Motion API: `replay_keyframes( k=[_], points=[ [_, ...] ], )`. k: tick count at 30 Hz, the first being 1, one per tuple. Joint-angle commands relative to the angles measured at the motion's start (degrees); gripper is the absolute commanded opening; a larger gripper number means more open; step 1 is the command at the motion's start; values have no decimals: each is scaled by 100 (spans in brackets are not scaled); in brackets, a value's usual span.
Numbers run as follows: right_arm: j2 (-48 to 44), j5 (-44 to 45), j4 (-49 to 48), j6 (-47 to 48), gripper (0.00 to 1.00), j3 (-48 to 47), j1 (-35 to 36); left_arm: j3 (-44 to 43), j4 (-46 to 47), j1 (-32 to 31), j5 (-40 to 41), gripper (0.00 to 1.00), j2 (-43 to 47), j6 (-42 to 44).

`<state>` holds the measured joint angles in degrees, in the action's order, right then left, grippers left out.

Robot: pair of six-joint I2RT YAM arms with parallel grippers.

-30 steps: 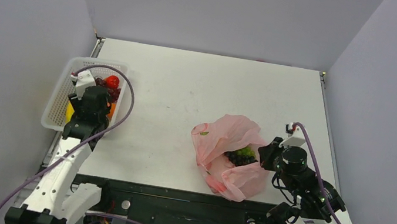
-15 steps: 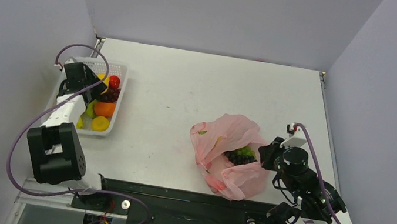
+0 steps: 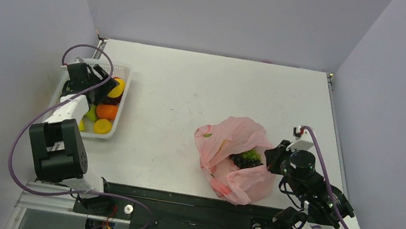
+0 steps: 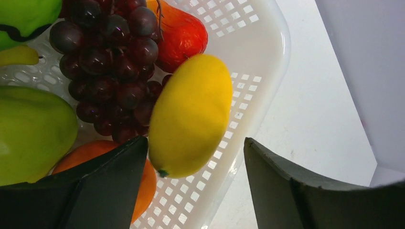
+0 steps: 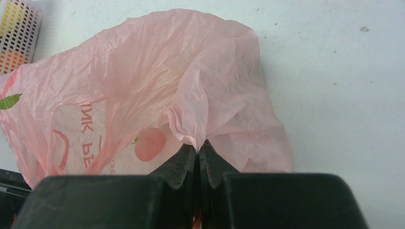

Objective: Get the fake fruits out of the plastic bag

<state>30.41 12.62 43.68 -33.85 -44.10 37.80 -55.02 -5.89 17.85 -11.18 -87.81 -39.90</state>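
Observation:
My left gripper (image 3: 106,85) (image 4: 195,140) hovers open over the white mesh basket (image 3: 126,70) (image 4: 248,43). A yellow lemon (image 4: 191,114) (image 3: 118,87) lies between and beyond its jaws, close to the left finger and well apart from the right one. Purple grapes (image 4: 110,57), a red fruit (image 4: 184,36), a green pear (image 4: 33,129) and an orange (image 4: 149,191) lie in the basket. The pink plastic bag (image 3: 233,140) (image 5: 143,81) sits at the table's near right. Dark grapes with green (image 3: 247,157) show in its mouth. My right gripper (image 3: 271,160) (image 5: 197,145) is shut on a pinch of the bag's film.
The basket stands at the table's left edge, close to the left wall. The table's black front rail runs just below the bag (image 3: 188,200). A corner of the basket (image 5: 16,28) shows at the top left of the right wrist view.
The left arm has folded back beside the basket and its jaws have spread wider, leaving the lemon free. The right arm and the bag have not moved.

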Motion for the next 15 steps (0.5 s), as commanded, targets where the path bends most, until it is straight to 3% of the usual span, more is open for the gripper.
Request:
replay_keyframes(
  k=[1,4,9,13,15],
  points=[
    [42,106,-198,32,0,7,-43,-41,66,41,98,76,462,31],
    [28,109,-202,21,0,14,-44,-16,-163,31,293,84,785,231],
    [19,99,-197,10,0,7,-44,305,-351,-52,72,84,1469,415],
    [44,92,-192,-7,0,18,-44,654,-673,-711,-141,84,2060,736],
    [51,87,-190,-11,0,15,-44,853,-844,-1396,-1,84,2410,933]
  ],
)
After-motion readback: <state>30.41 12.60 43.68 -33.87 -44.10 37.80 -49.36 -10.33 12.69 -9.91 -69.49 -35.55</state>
